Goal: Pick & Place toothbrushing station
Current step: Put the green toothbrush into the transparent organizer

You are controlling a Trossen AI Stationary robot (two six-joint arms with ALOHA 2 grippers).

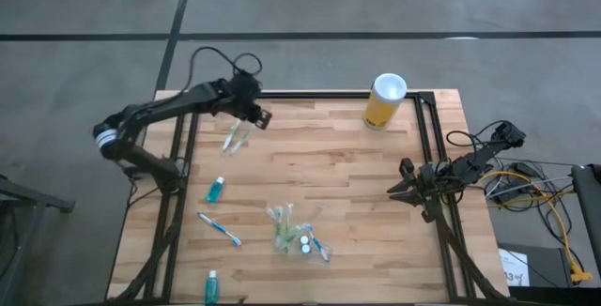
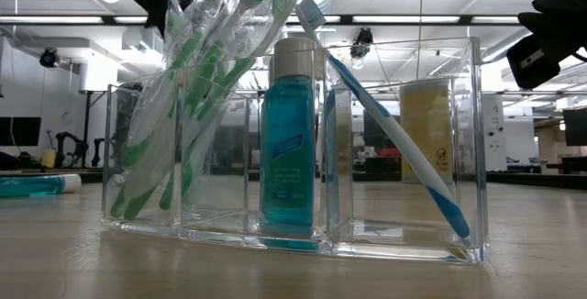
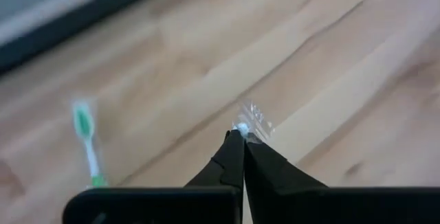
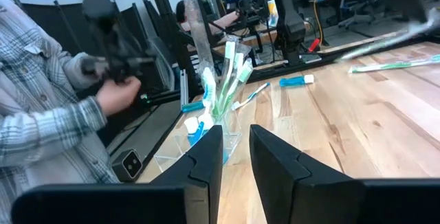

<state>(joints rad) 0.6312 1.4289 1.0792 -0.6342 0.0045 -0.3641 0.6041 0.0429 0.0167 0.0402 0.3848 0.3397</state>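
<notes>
Left pincer: at the far left part of the worktop, clenched; in the left wrist view its two dark fingers meet at the tip on a bit of crinkled clear wrapper.
Wrapped toothbrush at the left pincer: white-green, in clear wrap, hanging by its wrap from the pincer tip, lifted off the wood.
Loose green toothbrush head: seen in the left wrist view, flat on the wood, off to one side of the closed fingers and apart from them.
Right pincer: at the right rim of the worktop, raised, fingers parted with a narrow gap, nothing between them; well apart from every toothbrush item.
Clear organiser: see-through, with compartments, standing near the middle of the near half of the worktop; well apart from both pincers.
Green toothbrushes in the organiser: several wrapped ones leaning in one end compartment.
Teal tube in the organiser: upright, white cap on top, in the middle compartment.
Blue toothbrush in the organiser: leaning diagonally in the other end compartment.
Loose teal tube: flat on the wood, left of the organiser.
Loose blue toothbrush: flat, nearer the front edge.
Second loose teal tube: at the near left edge.
Yellow cylinder: white top, at the far right of the worktop.
Person: plaid sleeve, beyond the worktop, in the right wrist view.
</notes>
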